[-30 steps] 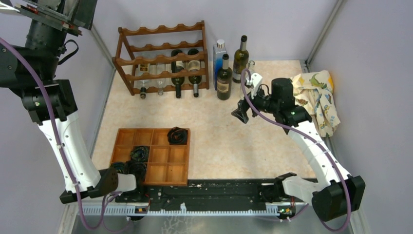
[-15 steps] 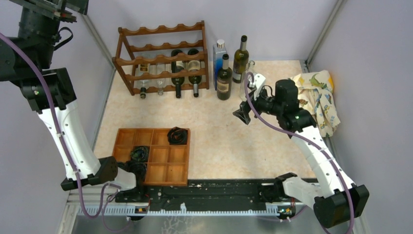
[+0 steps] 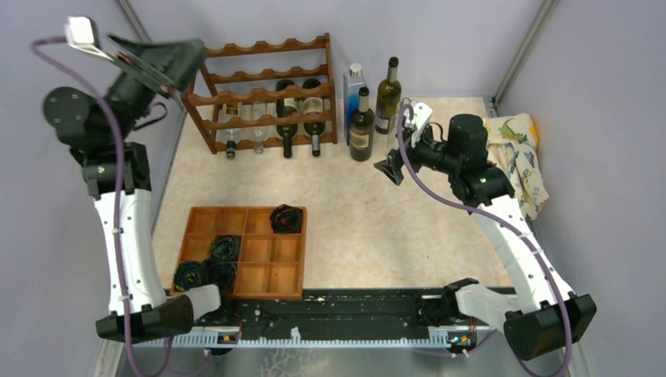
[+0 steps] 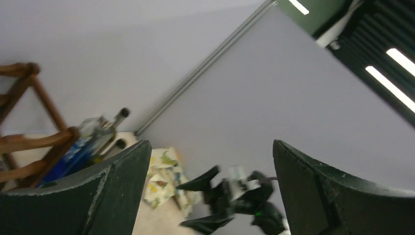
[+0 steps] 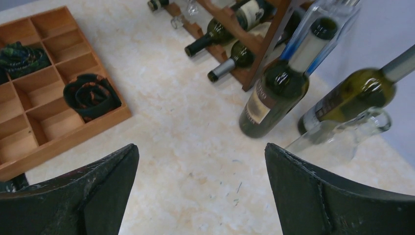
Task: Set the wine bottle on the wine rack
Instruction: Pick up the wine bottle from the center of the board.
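The dark reddish-brown wine rack (image 3: 263, 90) stands at the back left with two dark bottles and two clear ones lying in it. It also shows in the right wrist view (image 5: 254, 36) and the left wrist view (image 4: 29, 142). A dark wine bottle (image 3: 362, 124) stands upright right of the rack, also in the right wrist view (image 5: 274, 95). A green bottle (image 3: 388, 94) (image 5: 350, 95) and a blue-tinted bottle (image 3: 353, 88) stand behind it. My right gripper (image 3: 387, 171) (image 5: 201, 147) is open and empty, just right of the dark bottle. My left gripper (image 3: 188, 71) (image 4: 211, 143) is open, empty, raised high by the rack's left end.
A flat wooden compartment tray (image 3: 245, 251) (image 5: 54, 103) holds rolled dark belts at the front left. A clear glass jug (image 5: 342, 137) stands by the green bottle. A patterned cloth (image 3: 514, 157) lies at the right wall. Walls close in left, back and right.
My left arm has swung its gripper down and to the right, towards the rack's top left corner. My right gripper has risen slightly.
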